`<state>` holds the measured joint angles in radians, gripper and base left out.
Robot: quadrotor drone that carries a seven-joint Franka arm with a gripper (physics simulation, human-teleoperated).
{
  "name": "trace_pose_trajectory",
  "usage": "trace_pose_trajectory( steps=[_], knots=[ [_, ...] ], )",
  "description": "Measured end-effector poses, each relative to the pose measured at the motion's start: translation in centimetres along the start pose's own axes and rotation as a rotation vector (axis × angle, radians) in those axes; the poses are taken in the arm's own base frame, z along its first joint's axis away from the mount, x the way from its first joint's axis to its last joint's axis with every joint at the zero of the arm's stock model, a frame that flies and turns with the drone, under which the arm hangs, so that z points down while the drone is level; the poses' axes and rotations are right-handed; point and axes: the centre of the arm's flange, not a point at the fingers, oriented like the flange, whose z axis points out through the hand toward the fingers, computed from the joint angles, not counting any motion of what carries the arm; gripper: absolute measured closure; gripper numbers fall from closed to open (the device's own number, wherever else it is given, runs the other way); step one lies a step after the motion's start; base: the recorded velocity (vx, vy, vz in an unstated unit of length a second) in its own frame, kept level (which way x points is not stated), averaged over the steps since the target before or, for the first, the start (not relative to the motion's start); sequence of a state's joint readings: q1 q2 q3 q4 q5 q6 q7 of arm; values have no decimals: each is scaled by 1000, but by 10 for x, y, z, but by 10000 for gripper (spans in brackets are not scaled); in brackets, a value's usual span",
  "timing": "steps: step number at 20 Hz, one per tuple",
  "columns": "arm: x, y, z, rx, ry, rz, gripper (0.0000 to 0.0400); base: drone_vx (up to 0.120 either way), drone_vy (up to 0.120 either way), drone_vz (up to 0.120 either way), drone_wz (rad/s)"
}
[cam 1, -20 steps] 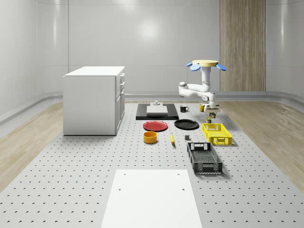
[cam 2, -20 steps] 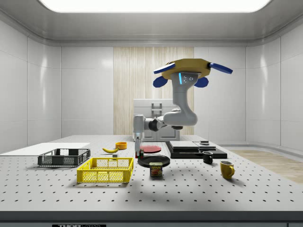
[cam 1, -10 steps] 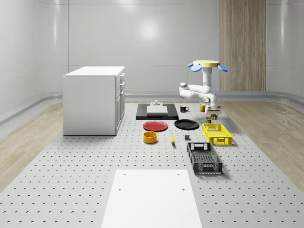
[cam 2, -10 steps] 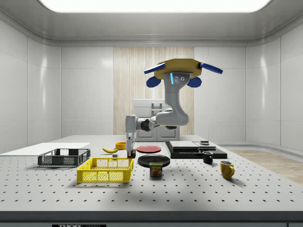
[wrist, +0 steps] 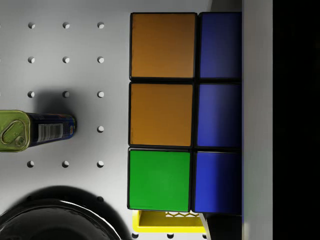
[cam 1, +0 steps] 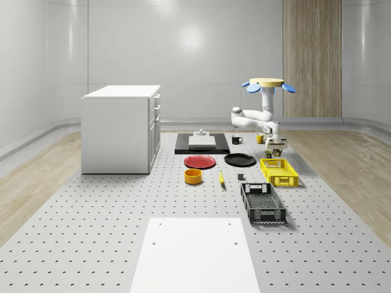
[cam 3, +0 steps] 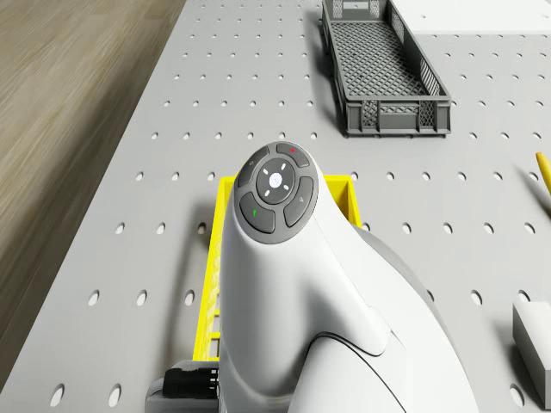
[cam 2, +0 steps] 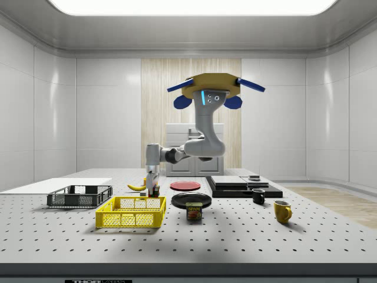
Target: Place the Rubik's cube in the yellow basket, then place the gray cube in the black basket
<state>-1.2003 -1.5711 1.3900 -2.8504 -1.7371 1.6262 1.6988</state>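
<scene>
Above the yellow basket's (cam 2: 131, 211) far end the hand (cam 2: 213, 89) hovers — gripping the Rubik's cube (wrist: 185, 111), centre of the side view, just over the basket rim

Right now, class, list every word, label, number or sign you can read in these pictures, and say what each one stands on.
"SPAM": on the can standing on the table, just legible in the side view.
Fine print on the can's side label, wrist view: too small to read.
Lettering on the table's front edge, side view: cut off, unreadable.
Rubik's cube: plain colour squares, no text.
</scene>
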Motion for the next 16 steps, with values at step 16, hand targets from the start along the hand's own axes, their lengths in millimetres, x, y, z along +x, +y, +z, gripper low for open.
trace_pose_trajectory(
  steps=[16],
  knots=[
    [0, 0, 22, 0, 0, 0, 79, 63, -20, 0, 0]
  ],
)
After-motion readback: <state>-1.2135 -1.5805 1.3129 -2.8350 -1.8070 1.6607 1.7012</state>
